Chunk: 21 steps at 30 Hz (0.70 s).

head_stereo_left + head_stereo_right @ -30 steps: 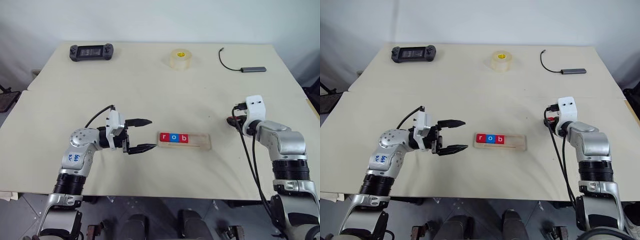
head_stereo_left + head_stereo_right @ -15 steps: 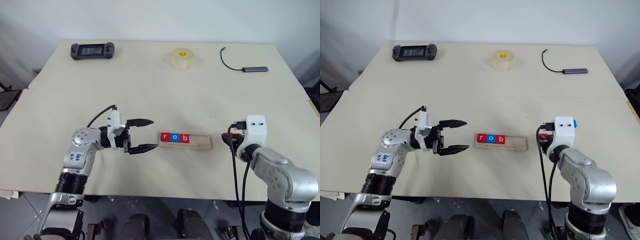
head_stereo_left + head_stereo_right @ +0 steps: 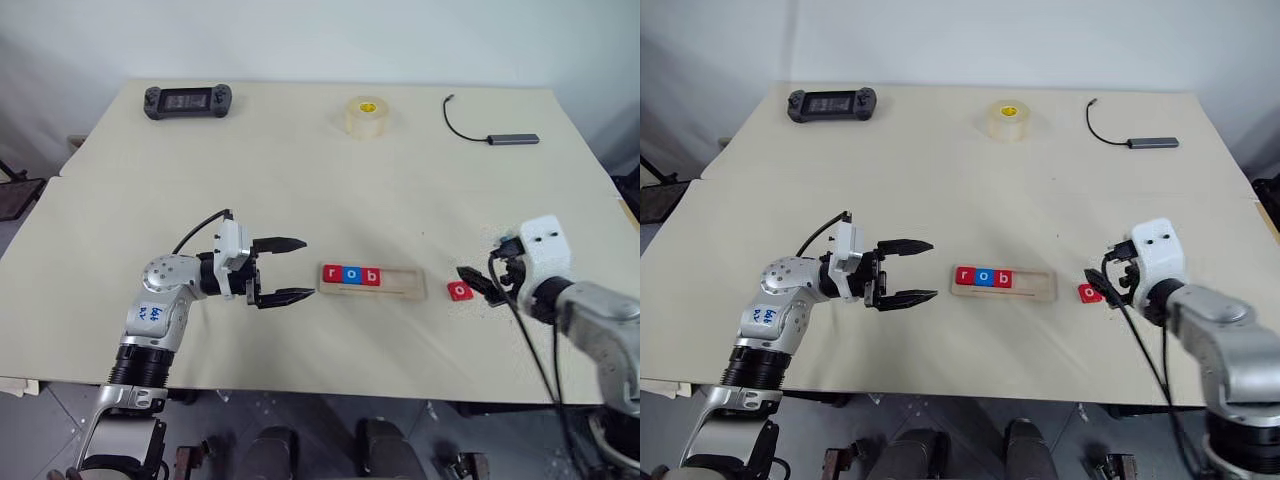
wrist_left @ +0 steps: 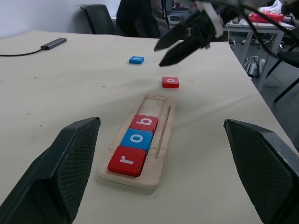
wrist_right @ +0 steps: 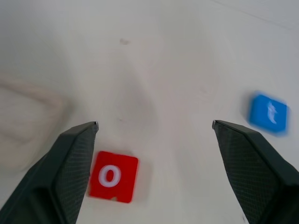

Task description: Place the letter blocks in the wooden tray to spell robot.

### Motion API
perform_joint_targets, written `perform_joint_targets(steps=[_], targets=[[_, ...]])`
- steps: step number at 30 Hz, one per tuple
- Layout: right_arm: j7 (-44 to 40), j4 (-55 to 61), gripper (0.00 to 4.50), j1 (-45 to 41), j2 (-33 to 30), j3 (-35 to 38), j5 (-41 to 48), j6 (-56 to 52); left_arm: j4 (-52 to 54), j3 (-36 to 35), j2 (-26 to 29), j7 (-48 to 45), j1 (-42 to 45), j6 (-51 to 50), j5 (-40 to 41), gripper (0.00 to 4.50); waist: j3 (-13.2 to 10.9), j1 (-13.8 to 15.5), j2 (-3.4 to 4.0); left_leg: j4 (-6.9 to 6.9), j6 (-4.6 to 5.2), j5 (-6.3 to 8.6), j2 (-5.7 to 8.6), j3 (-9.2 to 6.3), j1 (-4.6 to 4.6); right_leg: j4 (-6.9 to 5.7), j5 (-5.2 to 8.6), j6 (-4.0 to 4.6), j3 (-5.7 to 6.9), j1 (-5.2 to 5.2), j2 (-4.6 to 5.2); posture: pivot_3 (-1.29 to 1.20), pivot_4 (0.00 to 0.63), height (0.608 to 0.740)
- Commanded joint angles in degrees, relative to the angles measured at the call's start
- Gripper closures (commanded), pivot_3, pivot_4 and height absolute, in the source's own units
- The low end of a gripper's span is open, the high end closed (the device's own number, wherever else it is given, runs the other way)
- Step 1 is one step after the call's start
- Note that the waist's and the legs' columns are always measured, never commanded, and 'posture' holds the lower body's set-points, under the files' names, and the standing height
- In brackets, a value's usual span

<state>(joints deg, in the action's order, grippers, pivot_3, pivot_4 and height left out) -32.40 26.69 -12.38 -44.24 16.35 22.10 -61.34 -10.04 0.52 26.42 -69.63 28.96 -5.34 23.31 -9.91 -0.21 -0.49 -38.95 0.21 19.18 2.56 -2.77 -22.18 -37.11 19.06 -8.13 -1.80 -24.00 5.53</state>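
- Left gripper [image 3: 287, 270], fingers spread wide and empty, points at the near end of the wooden tray [image 3: 371, 281].
- Three letter blocks [image 3: 350, 275] sit in the tray: r, o, b.
- One red o block [image 3: 460, 291] lies just before the wide-open right gripper [image 3: 474, 281]; one blue t block [image 5: 268, 113] lies beyond it.

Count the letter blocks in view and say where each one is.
5. The red r, blue o and red b sit side by side in the wooden tray. The second red o lies on the table beside the tray's empty end. The blue t lies beyond it.
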Motion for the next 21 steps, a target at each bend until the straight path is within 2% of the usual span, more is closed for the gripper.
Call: perform_joint_targets(steps=[1, 3, 5, 10, 17, 21], targets=[[-19.72, -7.97, 0.38, 3.16, -8.04, -2.57, 0.46, 18.51, 0.35, -0.48, 0.15, -0.34, 0.7, 0.56, 0.75, 0.0, -0.01, 0.01, -0.01, -0.01, 0.02, 0.01, 0.0, 0.0, 0.0, 0.03, -0.01, -0.02, 0.02, 0.04, 0.0, 0.0, 0.15, 0.74], [-29.29, -16.64, 0.38, 2.09, -11.67, -5.25, -1.12, 29.67, 0.37, -0.32, 0.16, -0.75, 0.87, 0.58, 0.85, 0.0, -0.01, -0.02, -0.02, -0.05, 0.07, 0.04, 0.01, 0.05, 0.02, 0.14, -0.07, -0.13, 0.01, 0.11, -0.01, 0.0, 0.15, 0.74], [-33.32, -25.4, 0.38, -1.93, -13.37, -8.87, -4.14, 36.96, 0.78, -0.18, 0.3, -1.27, 0.83, 0.39, 1.06, 0.0, -0.02, -0.42, -0.03, -0.12, 0.14, 0.06, -0.01, 0.1, 0.14, 0.23, -0.13, -0.24, -0.02, 0.3, -0.02, 0.0, 0.15, 0.74], [-42.22, -42.77, 0.38, -12.28, -12.85, -16.71, -10.1, 51.58, 2.08, 0.02, 0.78, -2.2, 0.24, -0.11, 1.2, 0.0, -0.02, -1.03, -0.02, -0.15, 0.15, 0.0, -0.01, 0.13, 0.18, 0.28, -0.17, -0.31, -0.07, 0.3, 0.05, 0.0, 0.15, 0.74], [-48.12, -58.89, 0.38, -21.94, -10.11, -24.04, -16.95, 62.23, 3.35, -0.51, 1.81, -1.91, -0.53, -0.54, 1.38, 0.0, -0.02, -1.23, -0.02, -0.15, 0.12, 0.0, -0.02, 0.11, 0.14, 0.35, -0.17, -0.3, -0.03, 0.28, 0.13, 0.0, 0.15, 0.74], [-48.11, -64.88, 0.38, -25.95, -7.73, -24.65, -18.14, 66.19, 3.79, -0.72, 2.21, -1.63, -0.79, -0.62, 1.46, 0.0, -0.02, -1.25, -0.02, -0.18, 0.1, -0.01, -0.03, 0.08, 0.14, 0.37, -0.19, -0.27, 0.0, 0.3, 0.15, 0.0, 0.15, 0.74]])
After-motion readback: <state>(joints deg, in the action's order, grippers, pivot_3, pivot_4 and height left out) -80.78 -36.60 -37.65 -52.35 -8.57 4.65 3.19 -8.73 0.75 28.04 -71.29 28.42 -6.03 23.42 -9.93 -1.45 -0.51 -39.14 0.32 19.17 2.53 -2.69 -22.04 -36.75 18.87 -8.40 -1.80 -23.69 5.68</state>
